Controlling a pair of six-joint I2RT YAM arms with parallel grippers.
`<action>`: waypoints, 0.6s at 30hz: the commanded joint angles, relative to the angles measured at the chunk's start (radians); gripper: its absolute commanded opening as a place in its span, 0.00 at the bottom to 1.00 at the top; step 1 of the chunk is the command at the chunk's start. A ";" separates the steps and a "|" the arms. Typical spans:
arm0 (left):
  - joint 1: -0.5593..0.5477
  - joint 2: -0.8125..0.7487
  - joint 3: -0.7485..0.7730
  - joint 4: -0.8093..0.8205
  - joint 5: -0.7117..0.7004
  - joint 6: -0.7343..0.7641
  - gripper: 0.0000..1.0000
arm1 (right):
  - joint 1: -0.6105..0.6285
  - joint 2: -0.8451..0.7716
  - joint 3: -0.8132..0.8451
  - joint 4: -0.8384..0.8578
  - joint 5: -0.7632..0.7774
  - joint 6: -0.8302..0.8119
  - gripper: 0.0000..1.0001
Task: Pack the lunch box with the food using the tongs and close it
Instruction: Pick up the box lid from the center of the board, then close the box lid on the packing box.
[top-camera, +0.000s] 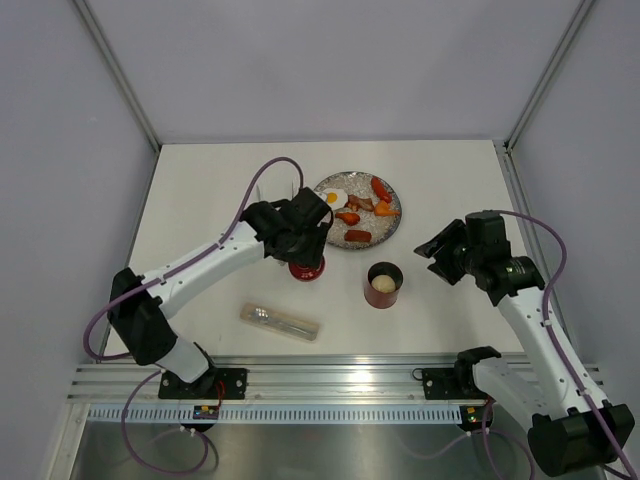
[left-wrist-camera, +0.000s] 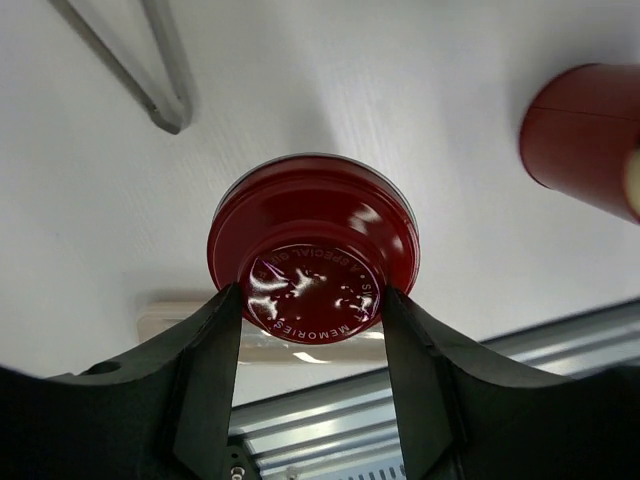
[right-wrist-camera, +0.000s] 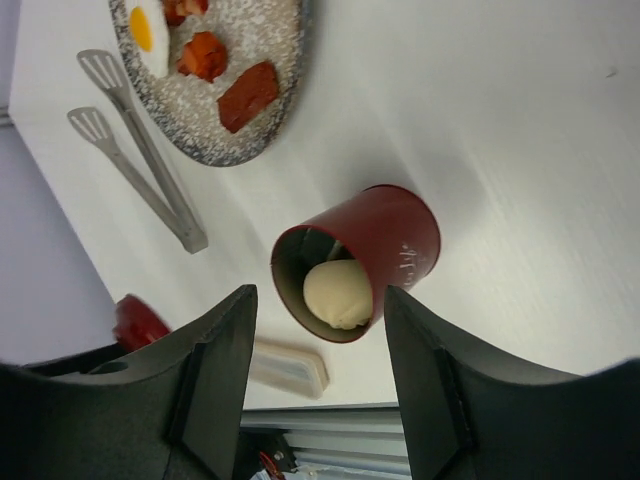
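Note:
My left gripper (top-camera: 308, 255) (left-wrist-camera: 312, 295) is shut on the round red lid (top-camera: 307, 270) (left-wrist-camera: 315, 230), its fingers pressing both sides of the lid's raised centre. The red lunch box (top-camera: 384, 298) (right-wrist-camera: 400, 235) (left-wrist-camera: 585, 135) stands open to its right with a pale ball (top-camera: 383, 283) (right-wrist-camera: 338, 292) inside. My right gripper (top-camera: 442, 252) (right-wrist-camera: 318, 291) hangs open above and right of the box, holding nothing. The silver tongs (right-wrist-camera: 150, 180) (left-wrist-camera: 160, 75) lie on the table left of the plate. A fried egg (top-camera: 335, 197) (right-wrist-camera: 150, 28), sausages (top-camera: 357, 236) (right-wrist-camera: 247, 95) and shrimp (top-camera: 385, 209) rest on the plate.
The speckled grey plate (top-camera: 398, 222) (right-wrist-camera: 250, 40) sits behind the lunch box. A flat clear case (top-camera: 280, 321) (right-wrist-camera: 290, 365) lies near the front edge, left of centre. A metal rail (top-camera: 320, 375) runs along the near edge by the arm bases.

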 joint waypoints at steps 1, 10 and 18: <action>-0.056 0.029 0.116 -0.046 0.047 0.037 0.07 | -0.064 -0.018 -0.013 -0.095 0.044 -0.096 0.62; -0.179 0.162 0.344 -0.110 0.078 0.077 0.06 | -0.213 0.000 -0.042 -0.166 0.015 -0.231 0.67; -0.239 0.332 0.587 -0.162 0.127 0.111 0.05 | -0.309 0.026 -0.044 -0.160 -0.033 -0.277 0.67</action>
